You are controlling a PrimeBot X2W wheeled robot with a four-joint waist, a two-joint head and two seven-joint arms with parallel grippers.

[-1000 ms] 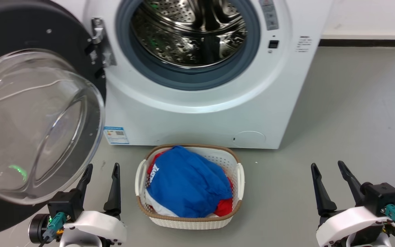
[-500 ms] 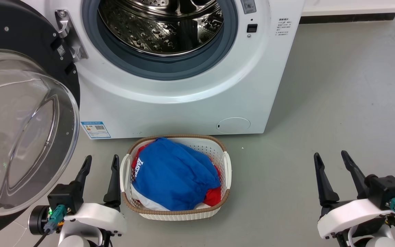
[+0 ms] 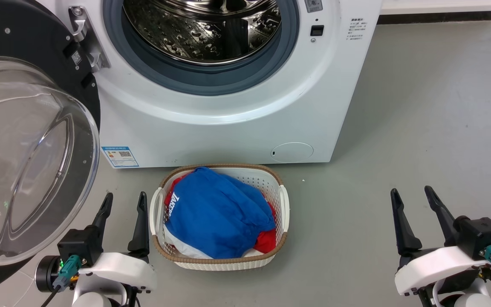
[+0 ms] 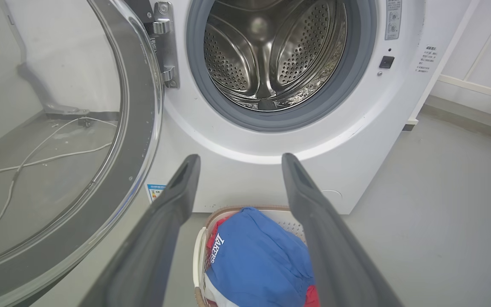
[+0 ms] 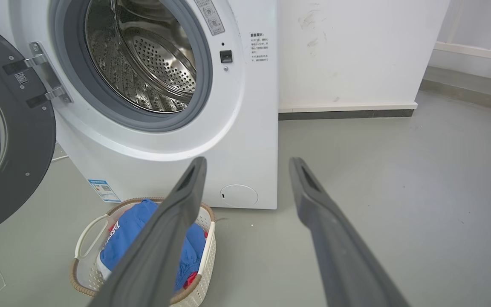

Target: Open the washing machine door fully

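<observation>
The washing machine door (image 3: 53, 64) stands swung wide to the left on its metal hinge (image 3: 84, 36), its black ring framing a bulging clear glass bowl (image 3: 19, 162). The same door (image 4: 113, 187) fills the left of the left wrist view, and the door (image 5: 19, 140) is at the left edge of the right wrist view. The steel drum (image 3: 203, 25) lies exposed behind a grey gasket. My left gripper (image 3: 125, 200) is open at the lower left, just right of the glass bowl and apart from it. My right gripper (image 3: 411, 192) is open at the lower right over bare floor.
A white laundry basket (image 3: 283, 204) with blue and red clothes sits on the grey floor in front of the white machine (image 3: 211, 132), right beside my left gripper. Cables (image 4: 36, 157) lie on the floor behind the door. A wall and skirting (image 5: 348, 113) run to the machine's right.
The head camera has shifted, sliding the machine, door and basket left and slightly up in the picture. Door and basket keep their places relative to one another, but have shifted left relative to both open grippers.
</observation>
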